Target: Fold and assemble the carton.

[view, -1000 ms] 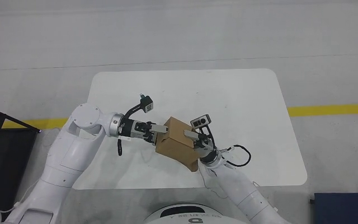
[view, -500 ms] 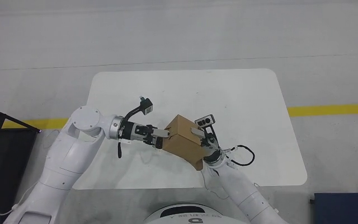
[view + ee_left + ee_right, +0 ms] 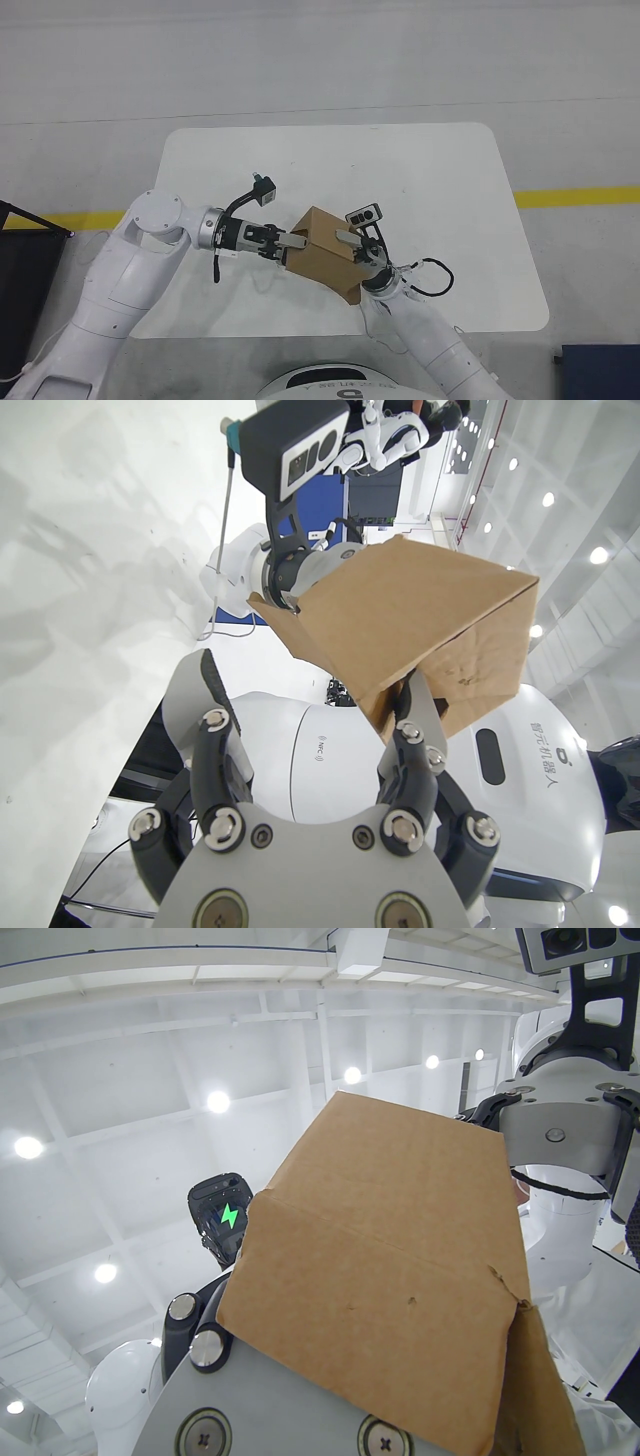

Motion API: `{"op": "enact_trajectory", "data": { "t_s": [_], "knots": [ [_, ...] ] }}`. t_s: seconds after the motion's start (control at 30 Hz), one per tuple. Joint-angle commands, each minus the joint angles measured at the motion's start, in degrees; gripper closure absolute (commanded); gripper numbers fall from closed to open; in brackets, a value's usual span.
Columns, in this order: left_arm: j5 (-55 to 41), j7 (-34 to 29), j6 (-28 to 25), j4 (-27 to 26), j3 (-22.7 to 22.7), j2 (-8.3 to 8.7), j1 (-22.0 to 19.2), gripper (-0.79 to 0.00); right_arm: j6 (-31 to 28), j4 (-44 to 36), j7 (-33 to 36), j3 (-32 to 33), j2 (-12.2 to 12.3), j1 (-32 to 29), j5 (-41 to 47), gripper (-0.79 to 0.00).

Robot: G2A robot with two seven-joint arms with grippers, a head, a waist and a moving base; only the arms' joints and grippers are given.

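Carton [image 3: 322,255]: brown corrugated, off the table, hanging tilted between the two arms over the near-middle of the tabletop.

Left gripper [image 3: 310,680]: spread open. One finger is poked in at the carton's open end, against the inside of a wall. The other stands free to the side, touching nothing.

Right gripper [image 3: 352,250]: at the opposite end. One finger lies along the outer face in the top view, and the carton panel rises straight from the palm in its own wrist view. I read that as clamped on the carton wall. The inner finger is hidden.

Progress, my read:
- Done: the body is popped out of flat into a box shape, corners squared, top face closed.
- Not done: the end at the left gripper is open, with a flap hanging loose at its edge.
- The right wrist view shows a creased flap with a small tear at the fold; I can't tell whether it's tucked.
- Left: fold in and lock the end flaps, set it down.

Surface: white table [image 3: 450,180], rounded corners. Room: grey floor [image 3: 300,60] with a yellow line [image 3: 580,196], and a white beamed ceiling with round lights [image 3: 218,1101].
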Motion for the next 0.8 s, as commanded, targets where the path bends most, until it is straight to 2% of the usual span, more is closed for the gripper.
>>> {"op": "enact_trajectory", "data": {
  "t_s": [0.0,0.07,0.13,0.4,0.77],
  "knots": [
    [-0.1,0.04,-0.13,0.06,0.05,0.03,-0.08,-0.622,-0.02,-0.03,-0.11,-0.06,-0.04,-0.05,-0.23,0.0],
    [-0.18,0.18,-0.23,0.2,-0.01,0.08,-0.14,-0.613,-0.1,0.06,-0.2,-0.08,-0.09,-0.06,-0.43,0.0],
    [-0.4,0.38,-0.34,0.24,-0.07,0.12,-0.14,-0.566,-0.2,0.15,-0.2,-0.15,-0.16,-0.09,-0.5,0.0],
    [-0.54,1.37,-0.61,-0.45,-0.03,0.24,-0.26,-0.529,-0.67,0.04,-0.75,-0.33,-0.33,-0.3,-1.61,0.0],
    [-0.52,1.7,-0.89,-0.72,-1.25,0.76,0.56,-0.551,-0.83,-0.32,-0.85,0.15,-0.38,-1.14,-1.89,0.0]
  ]
}}
